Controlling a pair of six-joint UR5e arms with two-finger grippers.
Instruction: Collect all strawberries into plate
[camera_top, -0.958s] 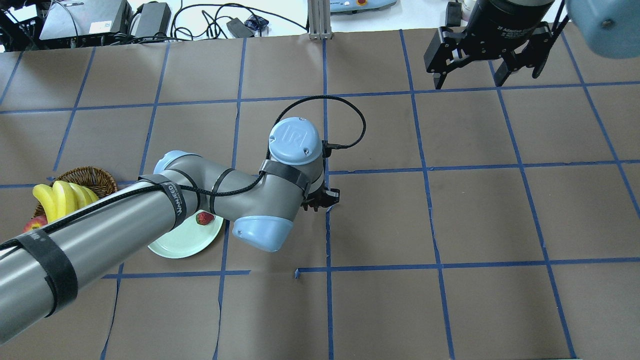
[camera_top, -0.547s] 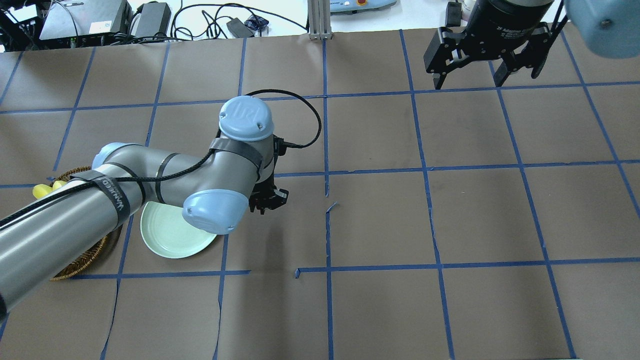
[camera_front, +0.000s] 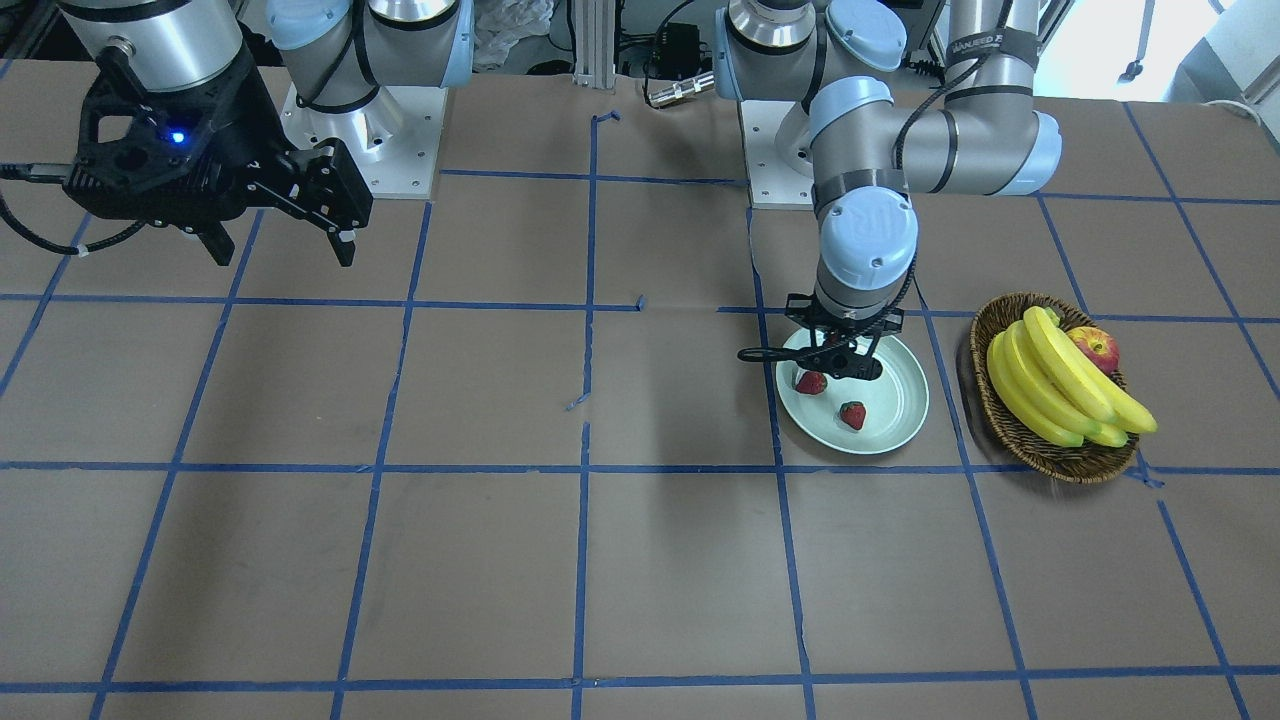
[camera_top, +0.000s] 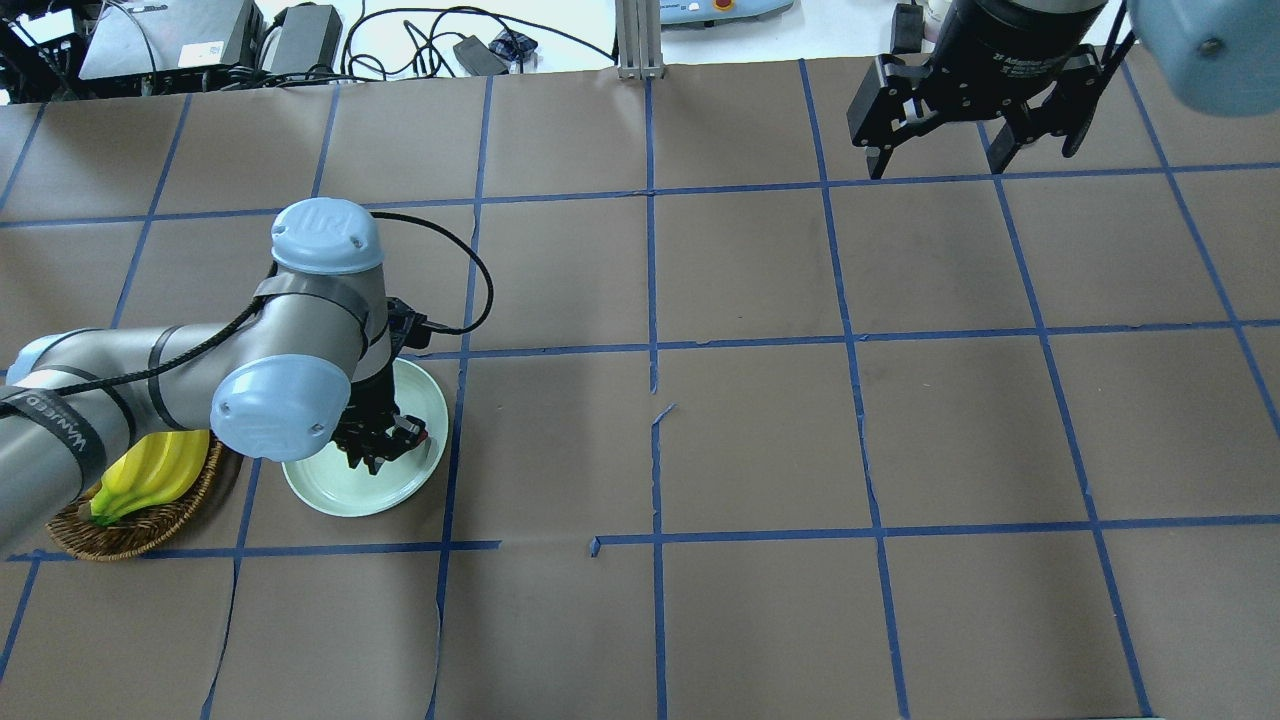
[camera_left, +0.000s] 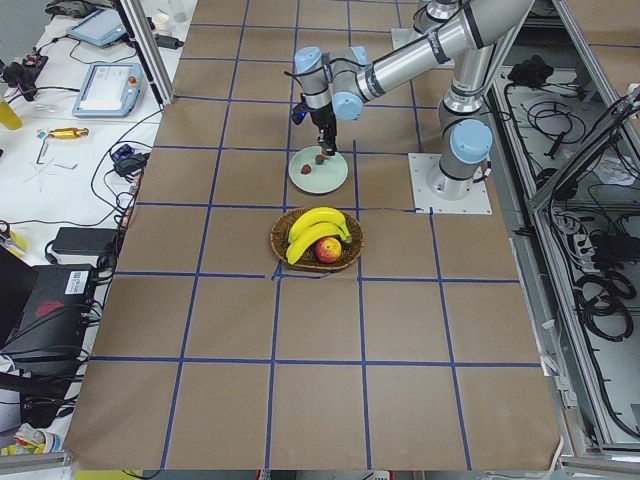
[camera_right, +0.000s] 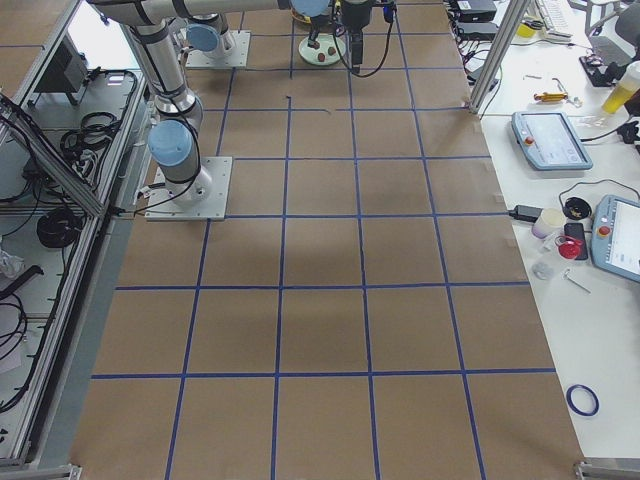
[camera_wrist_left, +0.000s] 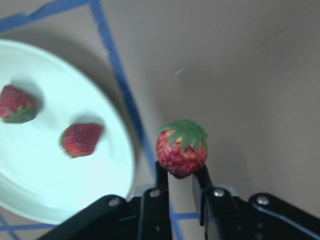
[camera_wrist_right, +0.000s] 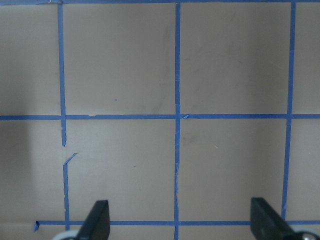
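Clamping one strawberry between its fingers, the left end effector hangs just above the plate, near its rim. Two other strawberries lie apart on the plate, which stands beside a wicker basket of bananas on the counter. The right end effector is raised over the counter, well apart from the plate, with its fingers spread.

Robotics laboratory. Indicated by a table covered in brown paper and gridded with blue tape, with white mounting plates bolted down at its robot-side edge. Further indicated by teach pendants on a white bench beside the table, and by power bricks, loose cables and an aluminium post beyond its far edge.
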